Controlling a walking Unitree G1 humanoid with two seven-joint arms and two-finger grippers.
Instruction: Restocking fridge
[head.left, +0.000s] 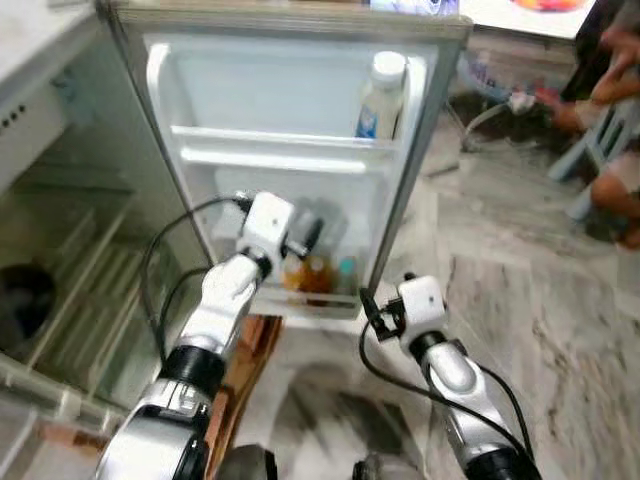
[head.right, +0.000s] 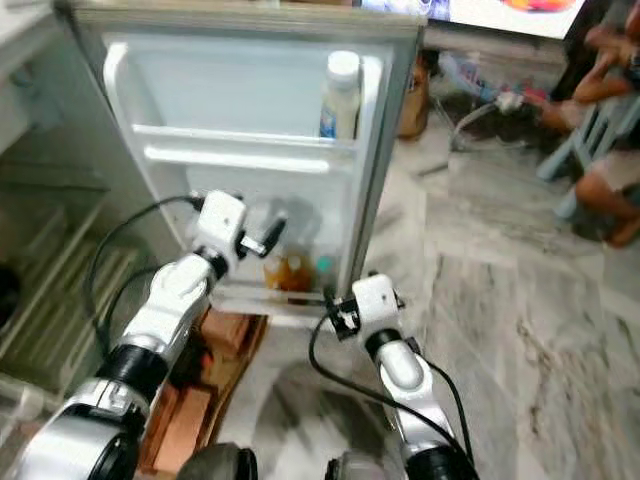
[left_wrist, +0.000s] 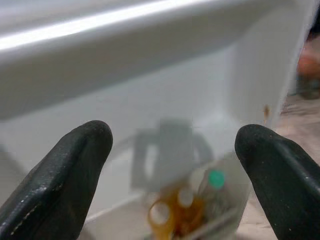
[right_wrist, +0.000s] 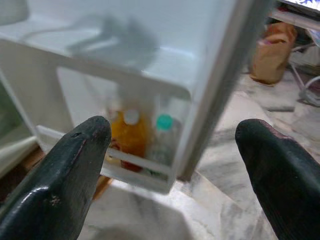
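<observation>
The fridge door (head.left: 300, 90) stands open toward me. A white bottle (head.left: 380, 95) is upright on its upper shelf. On the lower door shelf (head.left: 310, 300) stand orange bottles (head.left: 305, 272) and a green-capped bottle (head.left: 345, 270), which also appear in the right wrist view as orange bottles (right_wrist: 129, 135) and a green-capped bottle (right_wrist: 162, 135). My left gripper (head.left: 305, 238) is open and empty, just in front of and above those bottles. My right gripper (head.left: 372, 315) is open and empty, lower down by the door's outer edge.
The fridge interior (head.left: 80, 280), with wire shelves, lies to the left. A brown box (head.right: 200, 400) sits on the floor under the door. A person (head.left: 610, 100) sits on a blue chair at the far right. Marble floor (head.left: 540, 300) spreads to the right.
</observation>
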